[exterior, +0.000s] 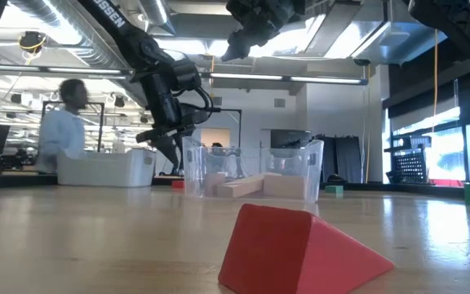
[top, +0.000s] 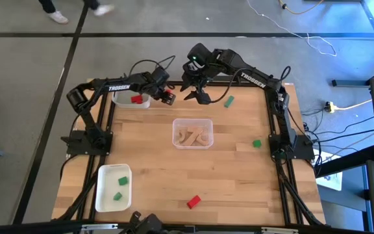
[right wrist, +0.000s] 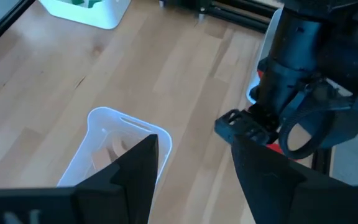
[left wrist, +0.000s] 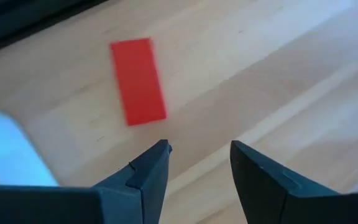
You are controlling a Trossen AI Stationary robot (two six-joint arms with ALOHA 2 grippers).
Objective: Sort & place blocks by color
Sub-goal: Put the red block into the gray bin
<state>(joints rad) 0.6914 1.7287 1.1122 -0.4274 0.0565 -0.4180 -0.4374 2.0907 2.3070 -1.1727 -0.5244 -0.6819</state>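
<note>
A red block lies flat on the table by the far edge, just ahead of my left gripper, which hangs open above the wood with nothing between its fingers. In the high view this block shows beside the left gripper. My right gripper hangs high over the far middle of the table, open and empty. A white tray at the far left holds a red block. Two green blocks lie on the right, and a red wedge rests near the front edge.
A clear tray with light-wood blocks stands mid-table. A white tray with green blocks sits at the near left. Bare wood lies between the trays. A person stands in the room behind the table.
</note>
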